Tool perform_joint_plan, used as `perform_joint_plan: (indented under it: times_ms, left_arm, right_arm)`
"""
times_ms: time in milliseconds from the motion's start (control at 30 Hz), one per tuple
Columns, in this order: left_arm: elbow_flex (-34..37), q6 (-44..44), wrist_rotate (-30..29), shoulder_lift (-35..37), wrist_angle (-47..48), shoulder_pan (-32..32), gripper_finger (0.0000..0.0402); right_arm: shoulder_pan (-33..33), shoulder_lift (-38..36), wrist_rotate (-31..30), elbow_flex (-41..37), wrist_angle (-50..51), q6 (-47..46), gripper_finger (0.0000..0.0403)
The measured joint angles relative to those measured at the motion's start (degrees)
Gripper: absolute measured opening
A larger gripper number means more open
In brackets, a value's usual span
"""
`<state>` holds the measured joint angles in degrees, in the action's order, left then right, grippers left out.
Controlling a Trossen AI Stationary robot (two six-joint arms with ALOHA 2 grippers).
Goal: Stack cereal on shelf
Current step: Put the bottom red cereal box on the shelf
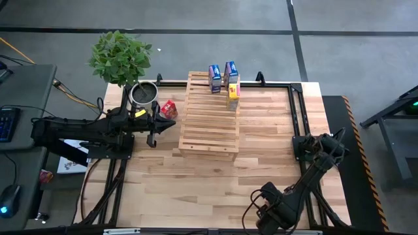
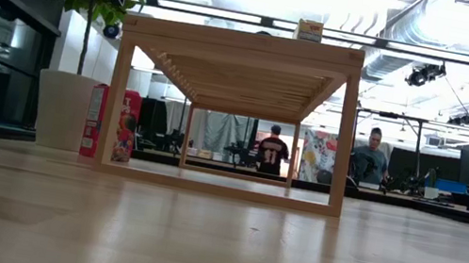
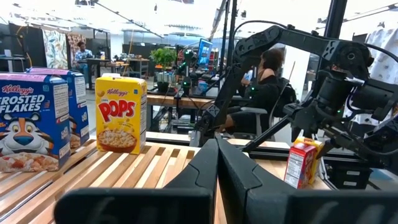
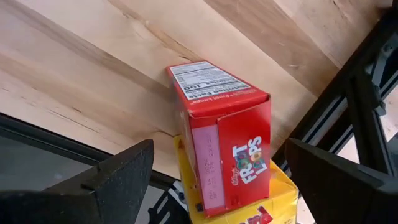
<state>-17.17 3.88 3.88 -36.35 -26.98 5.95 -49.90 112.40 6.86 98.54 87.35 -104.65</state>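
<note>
Currently: right gripper [image 4: 211,180] gapes over red cereal box [image 4: 227,134], pickup pending; next, close squarely; left gripper [image 3: 216,180] shut, idle beside shelf [image 1: 209,121].

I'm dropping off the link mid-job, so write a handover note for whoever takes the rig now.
Left gripper: shut, empty, by the shelf's left edge.
Right gripper: open, straddling a Froot Loops box that stands beside a yellow box near the table's edge.
On the shelf: two blue boxes and a Corn Pops box.
A second red box stands on the table left of the shelf.
Done: three shelved. Left: three.
</note>
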Motion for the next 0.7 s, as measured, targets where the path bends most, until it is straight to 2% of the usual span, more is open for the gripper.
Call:
perform_joint_plan:
  times_ms: [700]
  left_arm:
    - [0.0,0.0,0.0,0.0,0.1,0.0,0.0]
  right_arm:
    - [-0.8,3.6,0.3,-0.1,1.2,0.4,0.0355]
